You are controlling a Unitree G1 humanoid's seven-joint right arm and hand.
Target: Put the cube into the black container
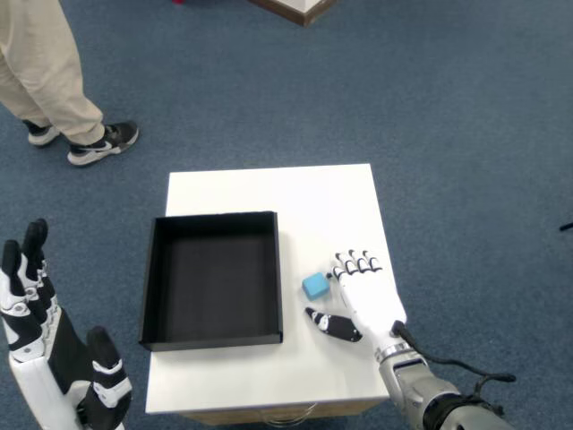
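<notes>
Now pre-grasp: right hand (365,294) open, empty, just beside cube (314,286) on table (313,197). Next: close on cube, lift, carry left to container (214,278).

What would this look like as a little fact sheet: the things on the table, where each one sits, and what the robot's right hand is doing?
table: white table, on blue carpet
black container: black container on the table's left half, nothing in it
cube: small blue cube lying on the table, just right of the container, outside it
right hand: right hand open over the table beside the cube, fingers spread, thumb below the cube, holding nothing
task: not done, the cube is not in the container
bystander: person's legs at top left
</notes>
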